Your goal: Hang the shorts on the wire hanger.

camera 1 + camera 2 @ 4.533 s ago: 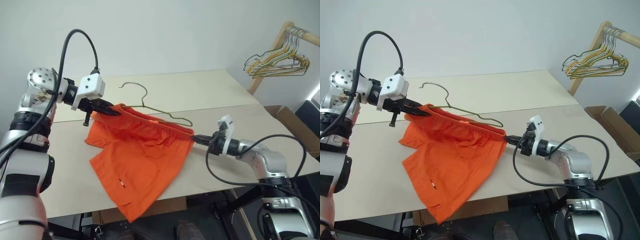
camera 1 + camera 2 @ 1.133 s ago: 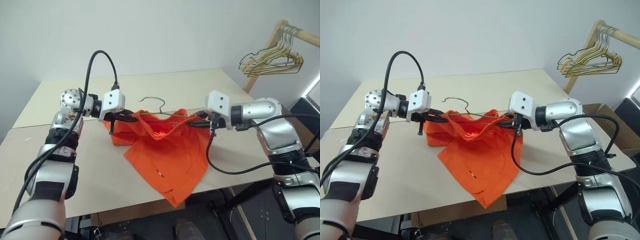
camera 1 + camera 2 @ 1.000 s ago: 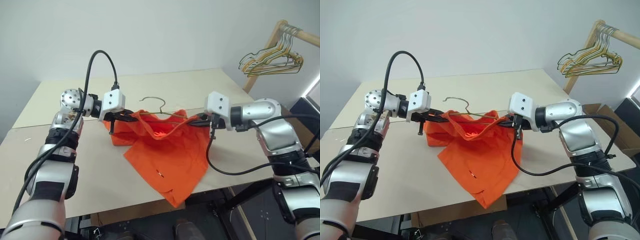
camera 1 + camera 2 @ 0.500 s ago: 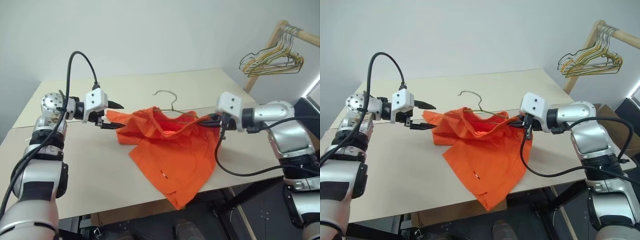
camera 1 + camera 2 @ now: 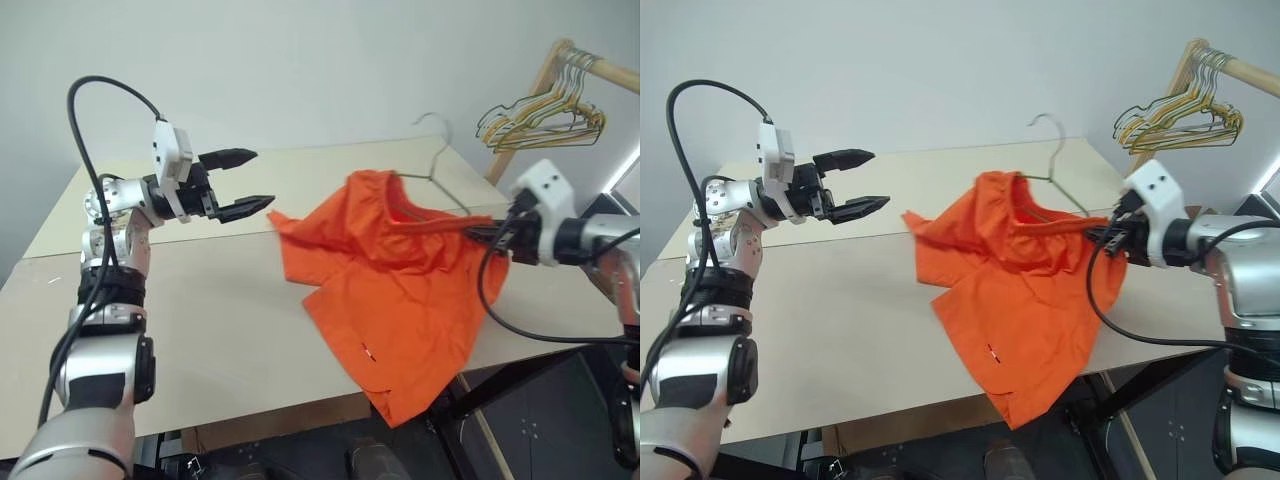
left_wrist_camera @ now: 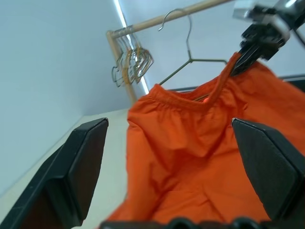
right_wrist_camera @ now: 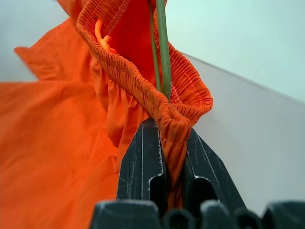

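Head eyes look down over the table (image 5: 200, 330), wrist cameras face along their fingers – both onto the shorts (image 6: 200, 143), right one close.

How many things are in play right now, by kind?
Shorts: 1
Wire hanger inside the shorts: 1
Bunch of hangers on the rack: 1
Table: 1
Grippers: 2, left gripper open, right gripper shut on the shorts
Total: 6

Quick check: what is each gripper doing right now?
Left gripper: open, holding nothing.
Right gripper: shut on the shorts waistband and wire hanger.
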Available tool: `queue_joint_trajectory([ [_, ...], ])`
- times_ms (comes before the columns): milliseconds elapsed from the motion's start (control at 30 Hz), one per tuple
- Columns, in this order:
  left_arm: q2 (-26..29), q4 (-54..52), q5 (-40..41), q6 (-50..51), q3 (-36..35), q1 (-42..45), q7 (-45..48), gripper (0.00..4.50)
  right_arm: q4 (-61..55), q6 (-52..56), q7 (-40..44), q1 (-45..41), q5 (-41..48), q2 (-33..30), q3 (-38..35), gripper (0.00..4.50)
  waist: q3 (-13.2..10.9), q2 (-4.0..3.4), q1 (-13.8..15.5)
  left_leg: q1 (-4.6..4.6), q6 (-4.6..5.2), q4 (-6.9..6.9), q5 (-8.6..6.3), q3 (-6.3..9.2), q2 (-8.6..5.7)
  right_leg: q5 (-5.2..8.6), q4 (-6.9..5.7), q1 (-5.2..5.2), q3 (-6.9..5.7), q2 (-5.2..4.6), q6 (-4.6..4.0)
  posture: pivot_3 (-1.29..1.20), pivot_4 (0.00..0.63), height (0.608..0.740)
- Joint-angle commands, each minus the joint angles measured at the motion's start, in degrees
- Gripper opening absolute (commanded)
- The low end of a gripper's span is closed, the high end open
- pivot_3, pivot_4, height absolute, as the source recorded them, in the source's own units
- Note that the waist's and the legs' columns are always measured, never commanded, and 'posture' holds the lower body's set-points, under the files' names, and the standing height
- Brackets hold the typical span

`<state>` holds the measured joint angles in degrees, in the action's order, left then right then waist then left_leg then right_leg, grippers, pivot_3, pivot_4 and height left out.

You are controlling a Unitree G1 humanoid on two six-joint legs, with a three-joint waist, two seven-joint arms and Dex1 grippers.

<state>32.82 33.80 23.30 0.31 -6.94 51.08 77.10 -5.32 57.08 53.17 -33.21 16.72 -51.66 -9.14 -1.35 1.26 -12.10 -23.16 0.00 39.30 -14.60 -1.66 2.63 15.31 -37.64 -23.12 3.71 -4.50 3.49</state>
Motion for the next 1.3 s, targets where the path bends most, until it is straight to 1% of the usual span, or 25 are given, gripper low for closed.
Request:
queue_joint_trajectory([
  [33, -2.19, -14.55, 6.42, 6.84, -1.5, -4.73, -3.19, 4.5, -4.81, 12.65, -9.34, 0.87, -0.31, -0.74, -9.92, 0.07, 0.01, -0.02, -0.09, 0.01, 0.0, 0.0, 0.0, 0.0, -0.02, 0.0, 0.0, 0.0, 0.02, 0.0, 0.0, -0.26, 0.0, 0.74],
  [100, -2.9, -17.11, 6.62, 7.87, -1.21, -5.86, -4.83, 4.5, -5.72, 16.1, -12.37, 1.2, -0.73, -0.19, -12.19, 0.07, 0.01, -0.02, -0.15, 0.06, 0.0, 0.0, 0.0, 0.0, -0.02, 0.0, 0.05, 0.02, 0.03, 0.01, 0.0, -0.27, 0.0, 0.74],
  [167, -4.34, -19.11, 7.7, 8.76, -1.47, -6.56, -6.43, 4.5, -5.64, 19.28, -17.13, 0.7, -2.6, 0.65, -14.5, 0.07, 0.03, -0.04, -0.22, 0.04, 0.0, 0.0, 0.0, 0.01, -0.02, 0.0, 0.07, 0.04, 0.04, 0.01, 0.0, -0.28, 0.0, 0.74],
  [300, -7.99, -22.28, 10.61, 9.73, -2.23, -7.67, -8.9, 4.5, -2.46, 24.62, -28.83, -3.91, -7.42, 3.97, -20.17, 0.07, 0.1, -0.16, -0.82, 0.05, 0.0, 0.0, 0.0, 0.0, -0.04, 0.0, 0.13, 0.06, 0.08, 0.0, 0.0, -0.29, 0.0, 0.74],
  [400, -10.59, -24.61, 12.23, 10.72, -2.37, -8.41, -11.1, 4.5, -0.97, 24.07, -34.7, -5.69, -9.8, 6.09, -22.6, 0.07, 0.17, -0.28, -1.39, 0.03, 0.0, -0.02, 0.0, 0.0, -0.06, 0.0, 0.43, 0.07, 0.09, 0.0, 0.0, -0.3, 0.0, 0.74],
  [467, -12.13, -25.85, 11.64, 10.66, -1.54, -9.0, -13.15, 4.5, 0.12, 22.73, -39.08, -6.95, -11.59, 7.91, -23.95, 0.07, 0.2, -0.32, -1.87, 0.06, 0.01, -0.11, 0.0, 0.02, -0.04, 0.0, 0.5, 0.09, 0.1, 0.05, 0.0, -0.3, 0.0, 0.74],
  [600, -14.72, -27.2, 10.23, 10.1, -0.98, -10.32, -17.62, 4.5, 4.03, 18.18, -49.05, -10.37, -16.09, 11.02, -25.53, 0.07, 0.29, -0.48, -3.22, 0.13, 0.01, -0.12, 0.0, 0.01, -0.11, 0.0, 0.53, 0.2, 0.17, 0.0, 0.0, -0.3, 0.0, 0.74],
  [767, -16.06, -29.11, 9.59, 9.22, -0.12, -12.53, -19.9, 4.5, 10.16, 8.33, -58.98, -15.55, -19.19, 15.18, -23.41, 0.07, 0.31, -0.54, -4.83, 0.79, 0.01, -0.52, 0.0, 0.01, -0.13, 0.02, 0.84, 0.83, 0.23, 0.01, 0.04, -0.29, 0.0, 0.74],
  [867, -16.42, -30.37, 9.72, 9.33, 0.2, -13.36, -20.94, 4.5, 15.22, 3.13, -64.02, -18.73, -20.25, 16.57, -23.17, 0.07, 0.31, -0.55, -5.79, 0.86, 0.02, -0.58, -0.01, 0.01, -0.13, 0.02, 0.87, 0.88, 0.25, 0.03, 0.04, -0.28, 0.0, 0.74],
  [967, -16.55, -31.59, 9.74, 9.44, 0.5, -14.2, -21.71, 4.5, 21.65, -2.94, -67.14, -21.71, -20.43, 16.07, -22.9, 0.07, 0.31, -0.55, -6.02, 0.81, 0.02, -0.58, 0.0, 0.06, -0.15, 0.03, 0.87, 0.94, 0.27, 0.02, 0.04, -0.26, 0.0, 0.74],
  [1033, -16.42, -32.45, 9.81, 9.63, 0.63, -14.9, -22.05, 4.5, 28.83, -6.85, -68.35, -24.8, -18.93, 15.12, -24.33, 0.07, 0.31, -0.57, -6.16, 0.82, 0.02, -0.58, 0.0, 0.05, -0.16, 0.03, 0.88, 0.98, 0.31, 0.01, 0.05, -0.26, 0.0, 0.74],
  [1167, -15.81, -33.72, 9.89, 9.98, 0.77, -15.85, -22.37, 4.5, 42.41, -14.91, -69.67, -28.94, -17.3, 11.74, -25.27, 0.07, 0.3, -0.58, -6.0, 0.86, 0.02, -0.59, 0.0, 0.03, -0.2, 0.04, 0.98, 1.03, 0.36, 0.0, 0.06, -0.24, 0.0, 0.74],
  [1300, -15.01, -34.51, 10.06, 10.47, 0.7, -16.51, -22.67, 4.5, 55.15, -20.47, -69.7, -32.97, -13.4, 7.74, -27.75, 0.07, 0.29, -0.6, -5.93, 0.87, 0.02, -0.66, 0.0, 0.01, -0.24, 0.05, 1.19, 1.08, 0.38, -0.02, 0.08, -0.23, 0.0, 0.74],
])
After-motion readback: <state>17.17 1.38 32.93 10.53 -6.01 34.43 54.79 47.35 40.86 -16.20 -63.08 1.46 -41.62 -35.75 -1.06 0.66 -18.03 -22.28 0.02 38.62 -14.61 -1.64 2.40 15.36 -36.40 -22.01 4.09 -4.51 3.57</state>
